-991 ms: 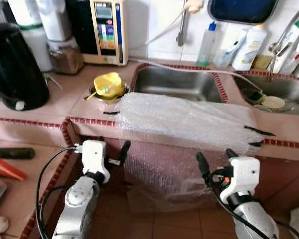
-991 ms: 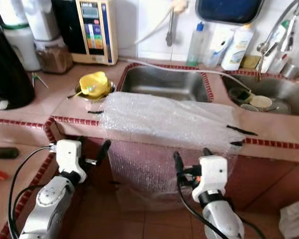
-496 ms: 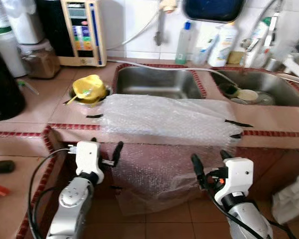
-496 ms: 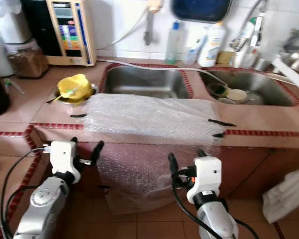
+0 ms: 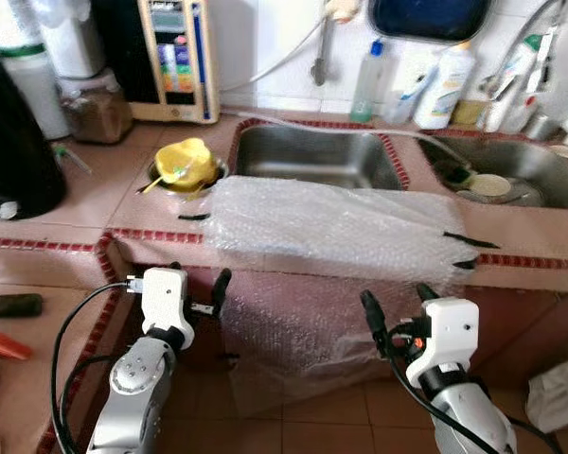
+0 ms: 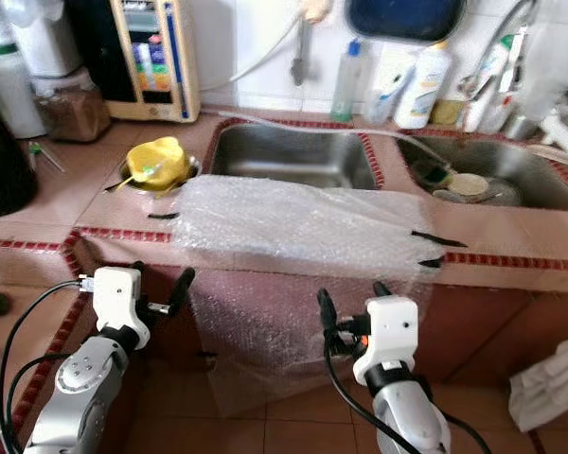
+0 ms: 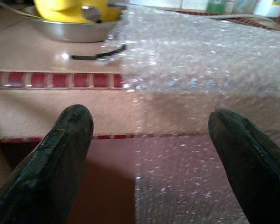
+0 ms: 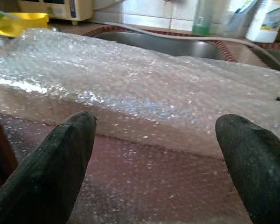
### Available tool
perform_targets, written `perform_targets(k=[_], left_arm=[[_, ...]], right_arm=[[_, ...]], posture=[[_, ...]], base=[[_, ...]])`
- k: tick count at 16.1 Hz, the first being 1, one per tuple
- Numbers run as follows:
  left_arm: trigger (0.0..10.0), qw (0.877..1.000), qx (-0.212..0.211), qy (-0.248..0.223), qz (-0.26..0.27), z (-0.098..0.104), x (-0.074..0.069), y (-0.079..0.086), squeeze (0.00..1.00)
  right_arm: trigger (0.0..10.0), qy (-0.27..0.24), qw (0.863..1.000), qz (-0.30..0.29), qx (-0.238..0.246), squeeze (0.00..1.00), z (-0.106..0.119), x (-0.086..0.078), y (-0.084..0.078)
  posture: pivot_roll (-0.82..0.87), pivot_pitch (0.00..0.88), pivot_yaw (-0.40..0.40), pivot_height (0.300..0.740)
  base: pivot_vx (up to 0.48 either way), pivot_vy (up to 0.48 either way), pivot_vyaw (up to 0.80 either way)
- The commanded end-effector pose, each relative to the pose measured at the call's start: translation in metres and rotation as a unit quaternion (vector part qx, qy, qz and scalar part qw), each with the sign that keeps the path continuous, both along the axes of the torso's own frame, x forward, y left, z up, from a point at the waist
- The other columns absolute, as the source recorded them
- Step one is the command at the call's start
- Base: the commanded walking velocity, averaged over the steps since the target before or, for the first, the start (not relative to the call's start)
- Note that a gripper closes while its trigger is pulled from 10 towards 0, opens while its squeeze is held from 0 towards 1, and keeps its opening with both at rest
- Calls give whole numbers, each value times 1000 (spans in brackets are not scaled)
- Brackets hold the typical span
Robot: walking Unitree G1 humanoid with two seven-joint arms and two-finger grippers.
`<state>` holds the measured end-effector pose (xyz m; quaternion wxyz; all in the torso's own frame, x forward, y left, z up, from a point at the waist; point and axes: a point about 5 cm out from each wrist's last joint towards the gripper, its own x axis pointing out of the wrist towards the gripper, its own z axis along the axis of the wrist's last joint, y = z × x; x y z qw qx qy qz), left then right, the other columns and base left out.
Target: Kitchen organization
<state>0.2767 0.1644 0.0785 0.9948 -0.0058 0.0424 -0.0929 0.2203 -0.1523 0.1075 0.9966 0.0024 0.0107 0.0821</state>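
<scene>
Camera view shifted; two grippers, left (image 5: 197, 281) and right (image 5: 396, 305), jaws wide, empty, before one bubble wrap sheet (image 5: 331, 227).

Bubble wrap (image 5: 336, 227) blocks counter edge (image 5: 161, 236) (floor (image 5: 312, 426) open).

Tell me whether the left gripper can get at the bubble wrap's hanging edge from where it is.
Probably yes. The left gripper is open, facing the bubble wrap draped over the counter edge, with nothing between its fingers and the sheet.
</scene>
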Motion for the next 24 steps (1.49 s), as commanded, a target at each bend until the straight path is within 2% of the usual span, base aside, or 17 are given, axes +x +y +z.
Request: perform_targets(k=[1,5,19,24], left_arm=[[10000,1000,4,2,-1,0,1,-1,0],[10000,1000,4,4,-3,0,2,-4,0],[10000,1000,7,10,-1,-4,3,-6,0],[10000,1000,6,4,12,-3,5,-3,0]], right_arm=[[10000,-2,1000,-3,-4,0,1,0,-1],[10000,-5,1000,-5,-5,0,2,1,-3],[10000,-10,1000,1,-9,0,5,0,-2],[10000,-13,1000,5,-9,0,6,1,0]], posture=[[84,0,-24,740],[77,0,-21,740],[69,0,-22,740],[70,0,-19,740]], base=[[0,0,0],[0,-83,0],[0,-460,0],[0,-59,98]])
